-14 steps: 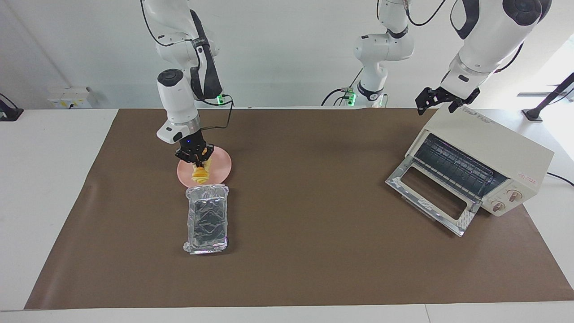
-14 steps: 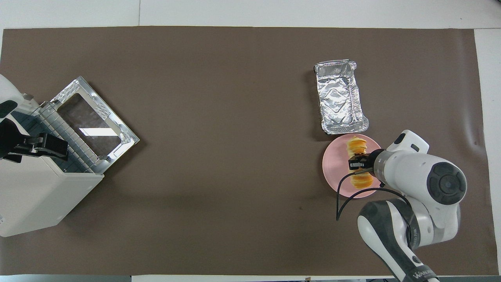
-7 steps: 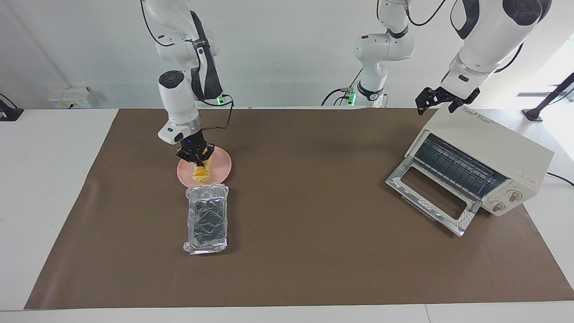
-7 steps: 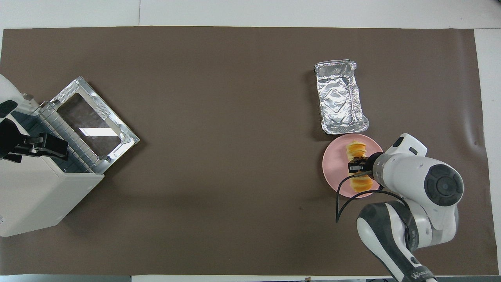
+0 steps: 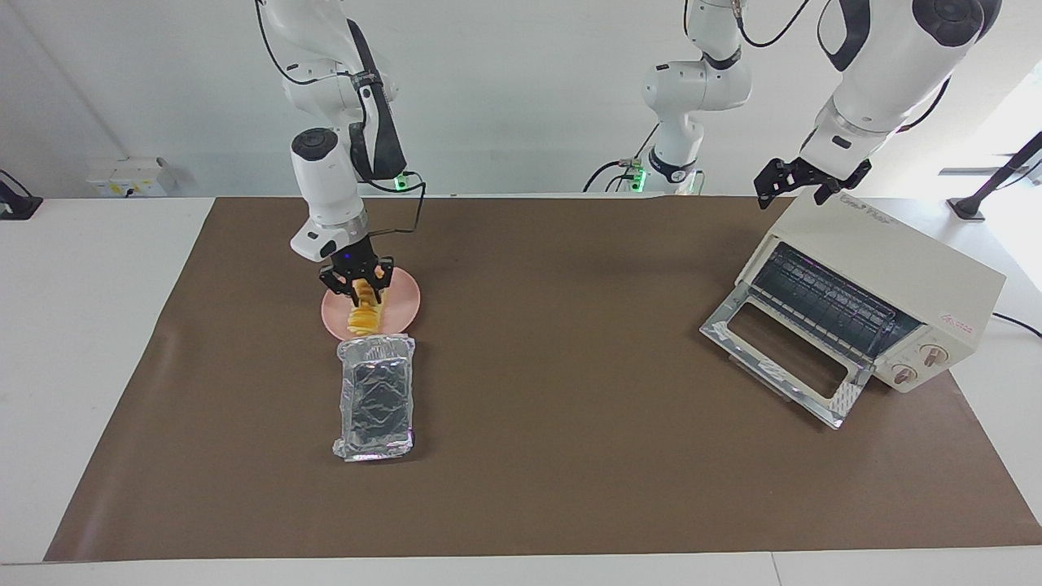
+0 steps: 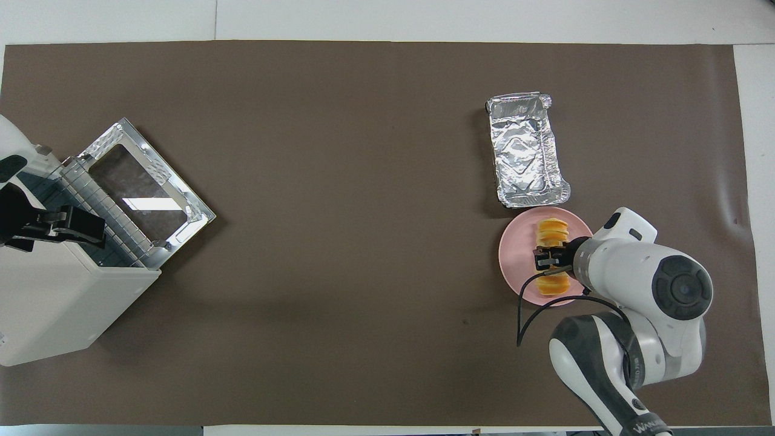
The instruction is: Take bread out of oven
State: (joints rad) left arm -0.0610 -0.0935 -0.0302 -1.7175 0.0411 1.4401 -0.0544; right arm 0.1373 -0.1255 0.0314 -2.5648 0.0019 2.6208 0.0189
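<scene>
Right jaws (image 5: 359, 286) spread, over bread (image 5: 365, 317) — on plate (image 5: 405, 307)

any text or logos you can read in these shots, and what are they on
"WANA...": partial white lettering on a dark band on the right arm, cut off at the overhead view's edge.
Dark script on top of the oven, near the left gripper: too blurred to read.
Small red logo on the oven's top, above the knobs: too small to read.
Nothing else readable.
</scene>
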